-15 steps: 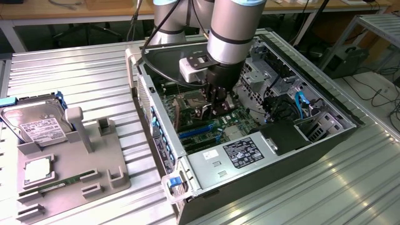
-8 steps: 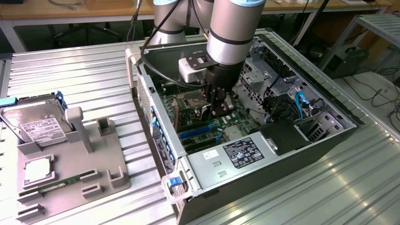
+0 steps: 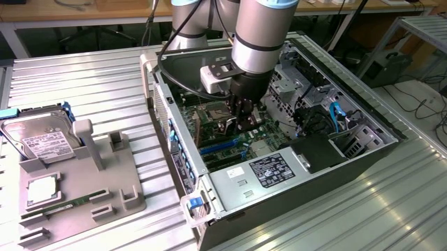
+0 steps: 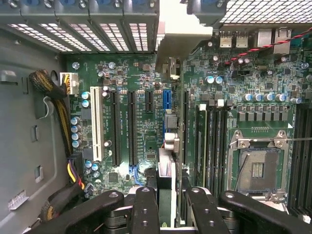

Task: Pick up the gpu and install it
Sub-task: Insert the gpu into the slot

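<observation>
My gripper [image 4: 170, 214] is shut on the gpu [image 4: 166, 195], which I see edge-on as a thin green board running away from the fingers [image 4: 146, 207]. Its pale metal bracket [image 4: 181, 41] lies against the case's rear slot openings. The card stands upright over the motherboard [image 4: 122, 73], in line with the expansion slots [image 4: 131, 126] and next to a long black slot. Whether it sits in the slot I cannot tell. In the exterior view my gripper [image 3: 244, 121] reaches down into the open computer case [image 3: 353, 102] above the motherboard's middle.
A grey fixture [image 3: 77, 183] at the exterior view's left holds a silver hard drive [image 3: 38, 141], a processor [image 3: 42, 189] and a memory stick [image 3: 70, 201]. Inside the case are the power supply [image 3: 276, 170], the processor socket [image 4: 256, 168] and cable bundles [image 4: 61, 112].
</observation>
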You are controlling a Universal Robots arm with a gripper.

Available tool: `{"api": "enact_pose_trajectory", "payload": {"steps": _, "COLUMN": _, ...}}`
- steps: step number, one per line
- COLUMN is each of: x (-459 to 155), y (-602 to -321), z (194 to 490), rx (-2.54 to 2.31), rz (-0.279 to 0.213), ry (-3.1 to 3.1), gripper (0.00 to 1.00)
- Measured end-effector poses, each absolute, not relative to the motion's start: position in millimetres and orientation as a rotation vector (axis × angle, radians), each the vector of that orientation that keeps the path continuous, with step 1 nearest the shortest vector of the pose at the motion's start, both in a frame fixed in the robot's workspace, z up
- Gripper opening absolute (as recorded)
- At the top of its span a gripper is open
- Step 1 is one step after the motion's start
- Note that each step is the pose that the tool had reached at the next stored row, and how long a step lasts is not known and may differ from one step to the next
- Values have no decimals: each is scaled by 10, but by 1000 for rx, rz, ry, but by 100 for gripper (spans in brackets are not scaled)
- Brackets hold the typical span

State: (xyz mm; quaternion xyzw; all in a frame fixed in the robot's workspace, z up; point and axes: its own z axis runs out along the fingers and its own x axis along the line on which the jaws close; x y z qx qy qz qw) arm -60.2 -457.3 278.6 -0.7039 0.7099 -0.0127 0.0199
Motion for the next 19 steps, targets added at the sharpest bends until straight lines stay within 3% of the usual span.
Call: {"api": "enact_pose_trajectory", "payload": {"steps": 19, "x": -724, "y": -4578, "z": 2656, "rx": -2186, "rz": -36, "ry": 2204, "gripper": 27}}
